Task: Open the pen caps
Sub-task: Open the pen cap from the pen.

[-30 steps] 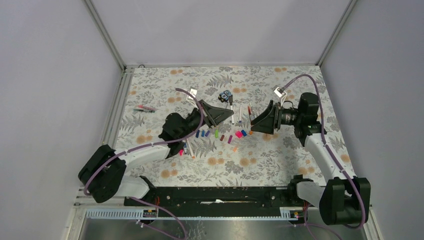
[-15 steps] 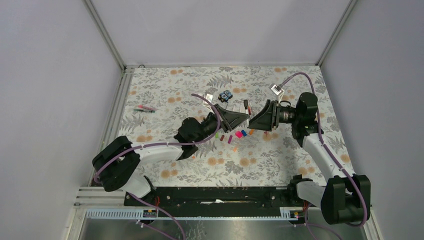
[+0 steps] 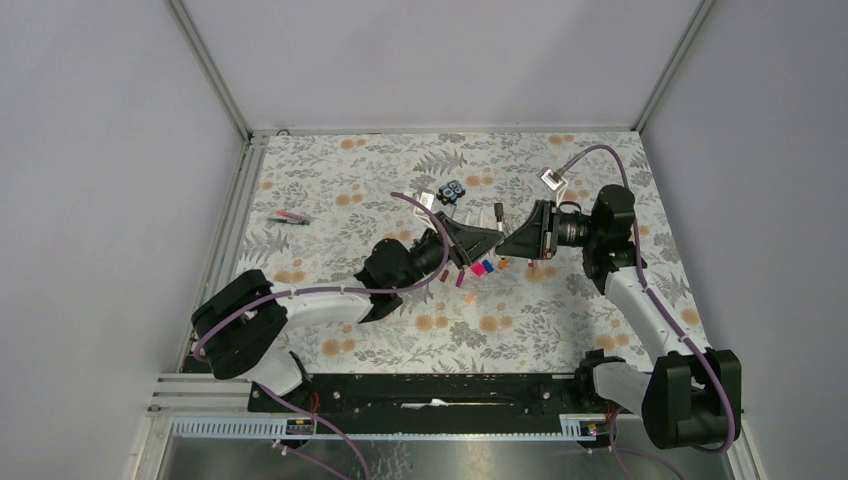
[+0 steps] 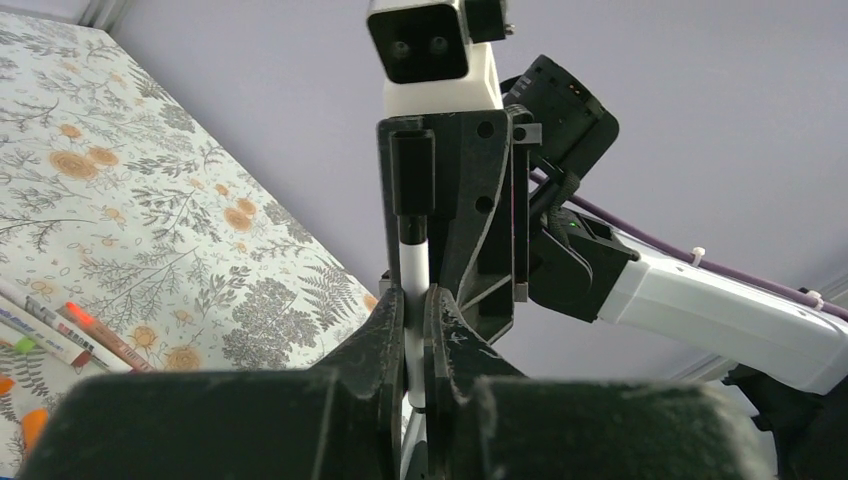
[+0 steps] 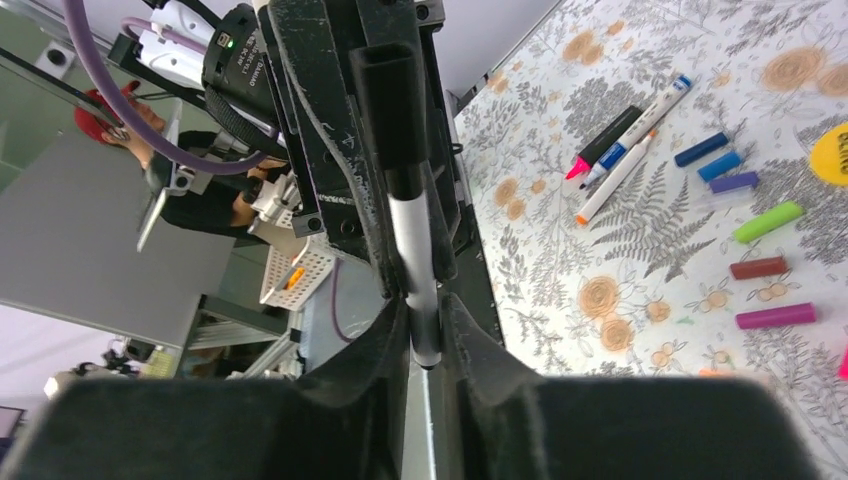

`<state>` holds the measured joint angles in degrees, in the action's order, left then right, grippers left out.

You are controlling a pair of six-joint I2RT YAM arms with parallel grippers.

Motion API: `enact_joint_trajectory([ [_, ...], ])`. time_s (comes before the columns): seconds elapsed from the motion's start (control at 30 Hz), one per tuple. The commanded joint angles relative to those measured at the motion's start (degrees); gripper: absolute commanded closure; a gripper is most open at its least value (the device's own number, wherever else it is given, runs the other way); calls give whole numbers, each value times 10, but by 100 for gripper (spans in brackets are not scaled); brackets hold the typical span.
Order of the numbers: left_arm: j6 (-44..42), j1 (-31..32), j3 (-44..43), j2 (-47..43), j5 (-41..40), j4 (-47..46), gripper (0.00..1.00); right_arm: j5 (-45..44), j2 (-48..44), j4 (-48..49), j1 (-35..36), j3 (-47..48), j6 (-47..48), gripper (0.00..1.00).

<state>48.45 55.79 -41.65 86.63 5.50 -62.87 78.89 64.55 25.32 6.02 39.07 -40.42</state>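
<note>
A pen with a white barrel (image 4: 413, 270) and a black cap (image 4: 412, 185) is held above the table where both grippers meet. My left gripper (image 4: 413, 310) is shut on the barrel near its lower end. My right gripper (image 5: 425, 325) faces it, its fingers pressed on the same barrel (image 5: 415, 240); the black cap (image 5: 390, 110) stands beyond both. In the top view the left gripper (image 3: 490, 238) and right gripper (image 3: 510, 243) touch tips, with the cap (image 3: 497, 212) sticking out behind. Loose pen caps (image 5: 767, 221) and several pens (image 5: 630, 135) lie on the floral table.
A yellow disc (image 5: 830, 155) lies by the loose caps. A black-and-blue block (image 3: 453, 190) sits behind the grippers. A thin red pen (image 3: 290, 217) lies apart at the far left. More pens (image 4: 60, 335) lie below the left gripper. Walls close in the table (image 3: 600, 330).
The left arm has swung right, carrying the pen toward the right gripper. The right gripper, open before, has shut on the pen's barrel.
</note>
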Motion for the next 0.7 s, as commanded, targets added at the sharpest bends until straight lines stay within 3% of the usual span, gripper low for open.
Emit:
enact_joint_trajectory([
  [0.0,-12,5,-27,0,-14,-42,93,6,-7,21,5,3,8,86],
  [0.13,-12,5,-28,-6,-15,-35,80,12,-7,16,6,5,18,100],
  [0.43,-83,4,-11,-88,-53,62,4,58,-25,-62,5,-4,149,100],
  [0.53,-86,-7,-4,-109,-50,85,1,66,-28,-62,5,-13,160,100],
  [0.67,-51,-46,-36,-100,41,131,1,69,-25,-63,5,-18,166,100],
])
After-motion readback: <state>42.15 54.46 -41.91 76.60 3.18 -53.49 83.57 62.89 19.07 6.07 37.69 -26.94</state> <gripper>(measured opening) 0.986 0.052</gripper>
